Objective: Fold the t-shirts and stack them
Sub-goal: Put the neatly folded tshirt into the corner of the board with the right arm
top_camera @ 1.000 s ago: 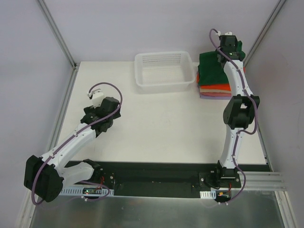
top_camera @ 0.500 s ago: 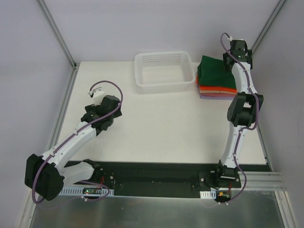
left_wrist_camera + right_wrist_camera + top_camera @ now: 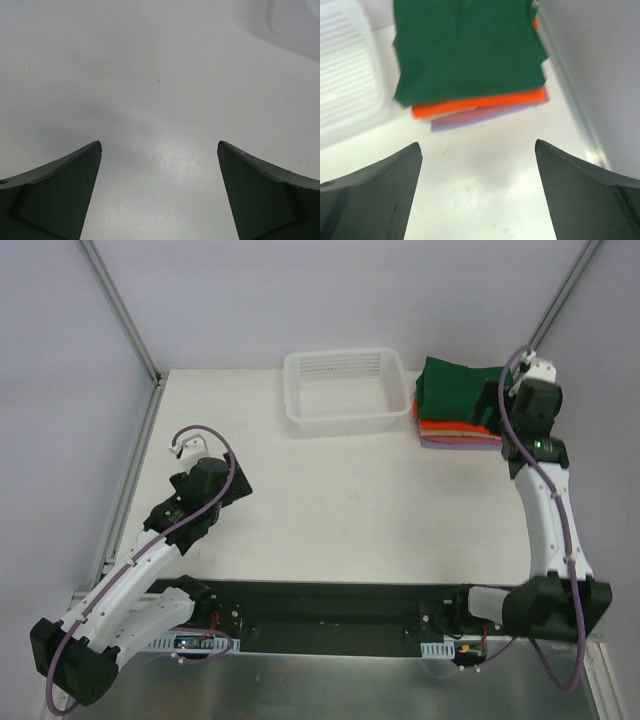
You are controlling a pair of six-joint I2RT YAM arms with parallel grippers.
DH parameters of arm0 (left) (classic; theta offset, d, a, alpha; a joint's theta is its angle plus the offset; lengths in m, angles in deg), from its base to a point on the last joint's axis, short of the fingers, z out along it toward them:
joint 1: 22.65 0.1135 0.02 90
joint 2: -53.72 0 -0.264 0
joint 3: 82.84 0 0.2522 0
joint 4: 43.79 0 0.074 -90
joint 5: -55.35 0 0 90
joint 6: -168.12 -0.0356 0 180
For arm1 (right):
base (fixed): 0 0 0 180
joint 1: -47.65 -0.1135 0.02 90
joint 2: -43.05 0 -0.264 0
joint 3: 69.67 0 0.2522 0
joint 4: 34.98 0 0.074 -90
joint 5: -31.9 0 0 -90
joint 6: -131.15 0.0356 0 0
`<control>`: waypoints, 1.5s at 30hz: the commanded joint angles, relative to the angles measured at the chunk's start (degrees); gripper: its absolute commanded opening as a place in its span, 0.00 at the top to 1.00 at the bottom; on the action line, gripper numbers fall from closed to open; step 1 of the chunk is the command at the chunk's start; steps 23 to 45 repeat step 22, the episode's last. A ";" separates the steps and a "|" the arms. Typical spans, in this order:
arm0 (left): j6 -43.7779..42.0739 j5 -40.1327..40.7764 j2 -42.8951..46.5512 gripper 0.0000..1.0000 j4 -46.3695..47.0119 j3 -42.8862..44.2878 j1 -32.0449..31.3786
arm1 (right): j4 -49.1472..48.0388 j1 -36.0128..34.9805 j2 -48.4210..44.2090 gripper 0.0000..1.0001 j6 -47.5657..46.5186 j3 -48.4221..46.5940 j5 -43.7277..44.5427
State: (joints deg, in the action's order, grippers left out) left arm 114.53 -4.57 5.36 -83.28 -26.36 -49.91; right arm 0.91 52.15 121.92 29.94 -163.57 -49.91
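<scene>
green t-shirt (image 3: pixel 452 387): folded flat, top of the stack at the far right corner of the table (image 3: pixel 350 500); near edge looks a bit wavy in the right wrist view, which is blurred
orange t-shirt (image 3: pixel 455 426): right under the green one, near edge sticks out as a bright strip
lilac t-shirt (image 3: pixel 470 119): bottom of the stack, thin edge showing below the orange
tan t-shirt: maybe a pale sliver between orange and lilac, too blurred to be sure
stack position: just right of the basket (image 3: pixel 345 420), close to it, can't tell if touching
right gripper (image 3: pixel 477 145): fingers spread wide, nothing between them; over bare table at the near side of the stack, pointed at it, not touching the shirts
right arm: stretched along the right edge of the table, wrist beside the right end of the stack in the top view
left gripper (image 3: pixel 159 145): fingers spread wide, holding nothing, only bare table under it
left arm: left side of the table, well apart from the stack and the basket
basket contents: no cloth seen inside
</scene>
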 commanded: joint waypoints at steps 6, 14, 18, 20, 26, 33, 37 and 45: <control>0.68 -6.36 4.06 0.01 -0.10 -5.45 0.72 | -17.56 -1.77 -30.24 0.04 16.30 43.89 -11.00; 2.36 -6.01 7.31 0.01 0.07 -8.35 0.72 | -16.94 -1.77 -46.34 0.04 17.88 54.03 -2.12; 2.71 -6.00 7.05 0.01 0.07 -8.53 0.72 | -17.21 -1.77 -46.88 0.04 17.97 54.21 -3.08; 2.80 -5.65 7.05 0.01 0.07 -8.53 0.72 | -17.38 -1.77 -45.92 0.04 18.06 54.12 -2.56; 2.53 -5.48 7.40 0.01 0.07 -8.44 0.72 | -17.30 -1.77 -44.95 0.04 18.23 53.69 -2.47; 2.53 -5.48 7.40 0.01 0.07 -8.44 0.72 | -17.30 -1.77 -44.95 0.04 18.23 53.69 -2.47; 2.53 -5.48 7.40 0.01 0.07 -8.44 0.72 | -17.30 -1.77 -44.95 0.04 18.23 53.69 -2.47; 2.53 -5.48 7.40 0.01 0.07 -8.44 0.72 | -17.30 -1.77 -44.95 0.04 18.23 53.69 -2.47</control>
